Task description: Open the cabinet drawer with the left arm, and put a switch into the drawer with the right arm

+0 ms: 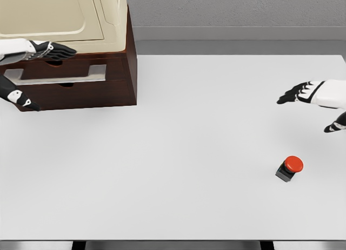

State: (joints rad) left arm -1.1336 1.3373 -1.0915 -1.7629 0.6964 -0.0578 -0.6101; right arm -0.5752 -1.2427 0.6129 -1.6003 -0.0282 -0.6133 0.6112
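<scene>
The switch [290, 168] (red button on a black base) sits on the desk [189, 126], well right of the cabinet [81, 55]. The right hand [313, 99] hovers above it, fingers spread, empty. The left hand [32, 66] reaches at the drawer [81, 93] handle [59, 74], fingers open.

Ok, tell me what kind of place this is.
Most likely a simulated tabletop test setup, not a real room: a plain white table, a small dark wooden cabinet with a metal drawer handle, and one red push-button switch against a bare grey wall.
</scene>
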